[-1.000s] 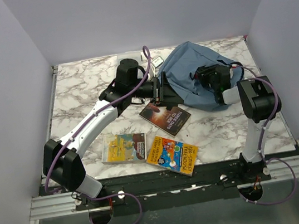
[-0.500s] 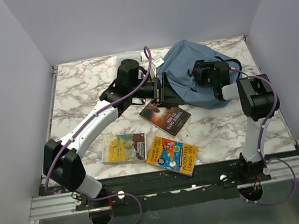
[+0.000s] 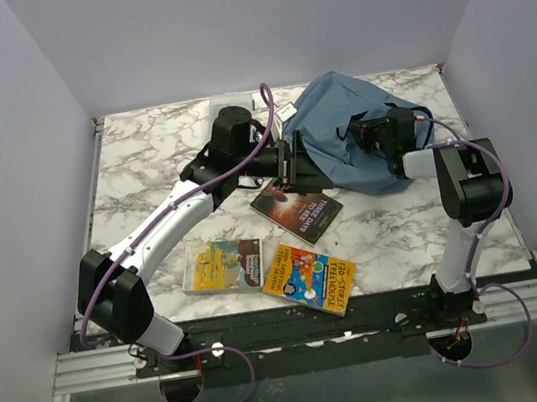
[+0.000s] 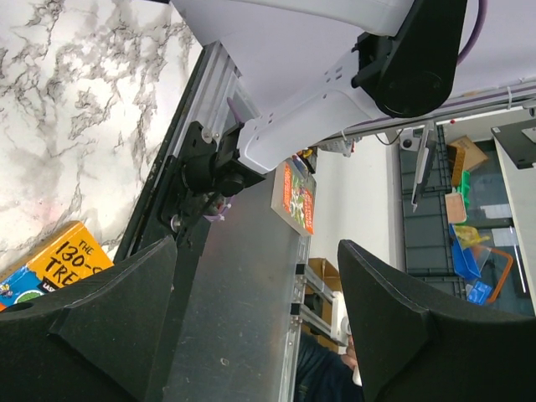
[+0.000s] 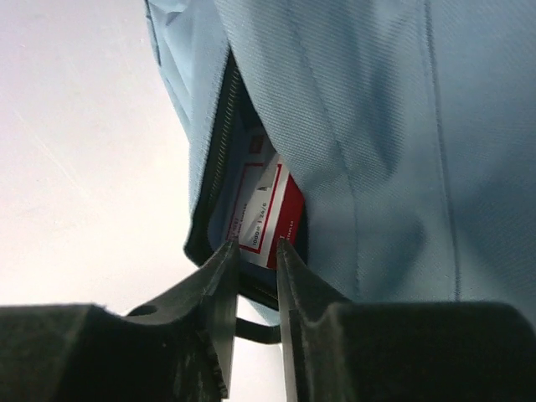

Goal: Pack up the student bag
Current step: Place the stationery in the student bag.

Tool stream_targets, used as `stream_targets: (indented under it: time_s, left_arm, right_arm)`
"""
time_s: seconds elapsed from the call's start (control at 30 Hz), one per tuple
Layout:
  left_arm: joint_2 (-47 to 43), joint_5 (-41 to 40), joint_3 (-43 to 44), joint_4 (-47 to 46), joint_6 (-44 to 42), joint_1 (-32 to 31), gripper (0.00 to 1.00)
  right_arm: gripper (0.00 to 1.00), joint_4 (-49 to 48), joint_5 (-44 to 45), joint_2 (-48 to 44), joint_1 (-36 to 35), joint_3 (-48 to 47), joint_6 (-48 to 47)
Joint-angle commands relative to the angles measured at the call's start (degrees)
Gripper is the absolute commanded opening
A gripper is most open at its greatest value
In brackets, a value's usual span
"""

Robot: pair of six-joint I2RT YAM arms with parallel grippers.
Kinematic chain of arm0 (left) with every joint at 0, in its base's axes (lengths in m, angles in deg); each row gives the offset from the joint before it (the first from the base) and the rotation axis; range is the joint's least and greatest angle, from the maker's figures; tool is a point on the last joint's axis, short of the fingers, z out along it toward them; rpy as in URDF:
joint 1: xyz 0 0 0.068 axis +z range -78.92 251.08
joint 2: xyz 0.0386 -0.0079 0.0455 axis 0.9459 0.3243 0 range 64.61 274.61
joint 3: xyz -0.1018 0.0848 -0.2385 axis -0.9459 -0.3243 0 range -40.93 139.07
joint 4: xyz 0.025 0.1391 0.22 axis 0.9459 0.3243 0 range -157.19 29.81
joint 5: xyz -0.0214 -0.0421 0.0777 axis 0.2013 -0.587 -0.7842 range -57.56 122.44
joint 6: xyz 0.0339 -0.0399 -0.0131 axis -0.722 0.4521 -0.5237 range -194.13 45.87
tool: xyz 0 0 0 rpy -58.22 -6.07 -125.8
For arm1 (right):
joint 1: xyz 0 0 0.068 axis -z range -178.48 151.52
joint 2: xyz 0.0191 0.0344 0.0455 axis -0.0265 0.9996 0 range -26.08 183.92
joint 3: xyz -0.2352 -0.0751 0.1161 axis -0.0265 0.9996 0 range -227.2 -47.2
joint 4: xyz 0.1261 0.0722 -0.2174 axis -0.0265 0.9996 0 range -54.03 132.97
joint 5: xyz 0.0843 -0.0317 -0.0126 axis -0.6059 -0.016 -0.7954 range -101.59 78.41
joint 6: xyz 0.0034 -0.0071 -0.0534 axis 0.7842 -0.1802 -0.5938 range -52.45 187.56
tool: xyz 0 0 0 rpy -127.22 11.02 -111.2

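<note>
— What's on the bench [image 3: 142, 169]?
— It's a white marbled top. The student bag [image 3: 337, 115] lies far right, and a dark book [image 3: 298, 207] sits just beside it. A yellow-green book [image 3: 222, 266] and an orange book [image 3: 310, 278] lie side by side near the front edge.

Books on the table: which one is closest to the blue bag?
The dark book, just beside the student bag. The yellow book and the greenish book lie farther off, by the front edge.

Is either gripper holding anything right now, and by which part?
Left gripper stands open, nothing between its fingers. Right gripper is nearly closed at the black zip edge of the dusty-blue fabric backpack; an actual pinch cannot be told.
</note>
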Motion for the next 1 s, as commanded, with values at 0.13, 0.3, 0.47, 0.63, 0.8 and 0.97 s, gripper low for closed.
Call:
stream_targets:
  time_s: [0.13,0.3,0.47,0.63,0.8,0.97]
  left_arm:
    - [-1.83,1.08,-0.64,-1.31,-0.57,-0.60,0.80]
    - [-1.72,0.60,-0.75,-1.27,-0.99,-0.60,0.80]
    - [-1.24,-0.90,-0.75,-0.17,-2.44,-0.58,0.80]
    - [-0.33,-4.46,0.13,3.44,-6.17,-0.64,0.79]
    - [1.09,-10.97,0.61,7.51,-10.60,-0.62,0.79]
    - [2.01,-17.71,0.04,8.51,-9.66,-0.60,0.77]
  right_arm:
    - [0.23,-1.48,-5.82,3.26,0.22,-5.66,-1.87]
    - [0.29,8.80,-8.65,-0.18,1.95,-5.55,-13.62]
    - [0.54,27.80,-9.46,-5.01,2.80,-10.42,-41.85]
    - [0.63,39.13,-7.75,-8.87,2.85,-14.35,-62.42]
    - [0.63,47.41,-1.91,-6.37,2.85,-19.24,-61.03]
    - [0.63,45.72,-5.75,-8.11,0.92,-13.48,-50.18]
